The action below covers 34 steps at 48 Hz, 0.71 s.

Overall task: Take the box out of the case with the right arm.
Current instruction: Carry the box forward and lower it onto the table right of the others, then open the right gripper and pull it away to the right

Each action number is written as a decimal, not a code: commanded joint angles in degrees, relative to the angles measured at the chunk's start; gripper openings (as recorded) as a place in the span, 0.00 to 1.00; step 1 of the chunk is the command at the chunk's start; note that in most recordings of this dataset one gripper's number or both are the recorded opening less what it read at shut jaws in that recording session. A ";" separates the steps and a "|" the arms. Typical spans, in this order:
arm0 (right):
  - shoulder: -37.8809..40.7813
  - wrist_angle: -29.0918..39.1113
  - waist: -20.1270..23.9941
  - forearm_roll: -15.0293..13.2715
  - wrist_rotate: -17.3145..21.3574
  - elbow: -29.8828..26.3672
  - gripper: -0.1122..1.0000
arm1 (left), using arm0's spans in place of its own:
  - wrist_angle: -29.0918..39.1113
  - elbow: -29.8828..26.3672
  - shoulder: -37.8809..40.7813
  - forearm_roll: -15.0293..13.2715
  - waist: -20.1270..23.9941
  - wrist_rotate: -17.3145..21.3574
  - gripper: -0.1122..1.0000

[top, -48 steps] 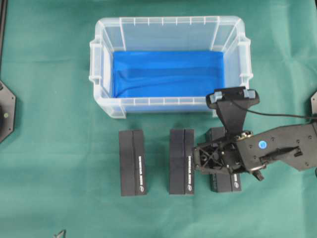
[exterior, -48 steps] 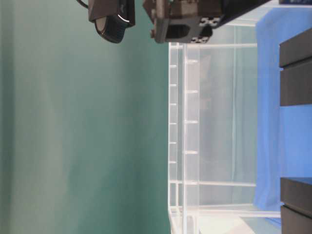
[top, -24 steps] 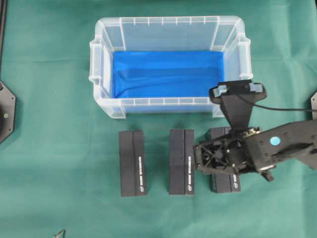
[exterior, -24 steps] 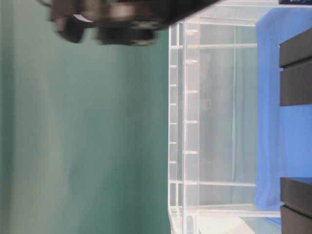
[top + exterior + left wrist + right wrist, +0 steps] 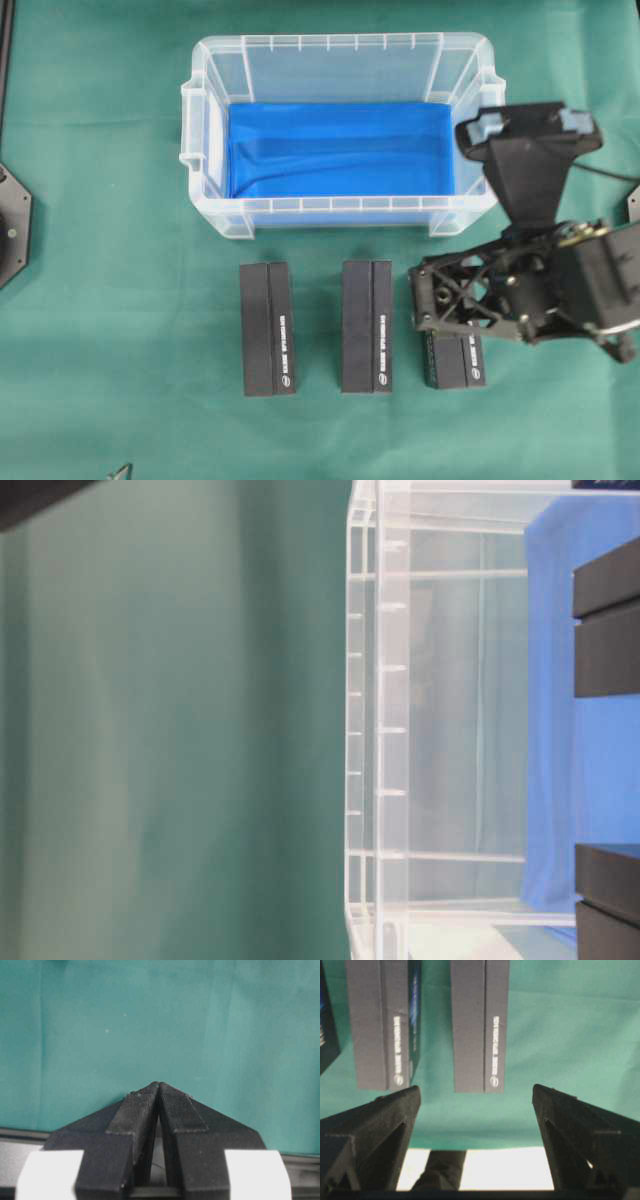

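Case (image 5: 340, 60) holding only its blue lining, 3 black boxes (image 5: 367, 326) on green cloth (image 5: 100, 300) outside it, right gripper (image 5: 475, 1097) spread wide (nothing held), left gripper (image 5: 158, 1091) closed, nothing gripped.

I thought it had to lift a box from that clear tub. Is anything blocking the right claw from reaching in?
Nothing visible blocks it, but the case shows only its blue bottom and no box. Three black boxes lie on the green cloth in front of it. The right gripper hangs open above the rightmost box.

It looked like a robotics lab: a table (image 5: 100, 300) draped in plain green cloth, two fixed arm bases at its edges, and a camera-bearing right arm (image 5: 560, 290).
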 commanded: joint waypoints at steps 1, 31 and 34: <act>-1.58 1.85 0.26 -0.62 -0.53 -2.64 0.88 | -0.18 -1.58 0.18 0.09 0.18 -0.09 0.10; -9.23 1.58 1.93 -2.11 1.49 7.21 0.87 | -0.18 -1.67 0.53 0.09 0.18 -0.09 0.10; -11.60 1.58 2.72 -2.11 3.16 9.84 0.87 | -0.18 -1.67 0.62 0.09 0.18 -0.18 0.10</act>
